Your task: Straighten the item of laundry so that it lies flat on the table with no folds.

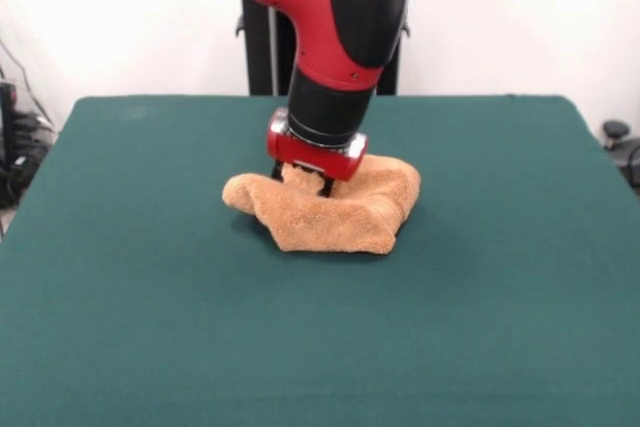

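The orange-tan terry towel [330, 212] lies bunched and folded on the dark green table [150, 277], a little beyond the middle. Its right side is doubled over into a thick fold and a flap sticks out to the left. My gripper [300, 179] comes straight down onto the towel's back left part. Its black fingers press into the cloth with a tuft of towel bunched up between them. The red wrist ring sits just above the cloth and hides most of the fingers.
The robot's black pedestal [268, 47] stands behind the table's far edge. Cables and dark equipment [18, 147] sit off the table's left side. A dark object [618, 137] stands off the right side.
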Available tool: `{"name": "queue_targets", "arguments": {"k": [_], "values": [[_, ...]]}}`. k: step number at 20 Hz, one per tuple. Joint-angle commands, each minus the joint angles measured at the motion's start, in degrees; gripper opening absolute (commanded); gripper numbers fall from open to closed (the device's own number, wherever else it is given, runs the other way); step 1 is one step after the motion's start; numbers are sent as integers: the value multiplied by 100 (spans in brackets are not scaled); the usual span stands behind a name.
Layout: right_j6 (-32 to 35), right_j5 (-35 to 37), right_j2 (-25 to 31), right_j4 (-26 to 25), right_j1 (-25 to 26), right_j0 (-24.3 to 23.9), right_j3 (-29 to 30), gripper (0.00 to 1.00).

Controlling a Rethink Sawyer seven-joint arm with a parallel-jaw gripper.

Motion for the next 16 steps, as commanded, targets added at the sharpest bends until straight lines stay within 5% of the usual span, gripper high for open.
{"name": "queue_targets", "arguments": {"k": [1,5,9,10,16], "values": [[1538,-1462,1302,182,1079,-145,129,100],[1629,-2656,1526,-77,1877,-363,-302,100],[1639,-3283,1585,-372,2094,-449,-451,100],[1699,-3546,1378,-463,2167,-266,-548,0],[1849,-3657,1091,-281,2239,21,-604,0]]}}
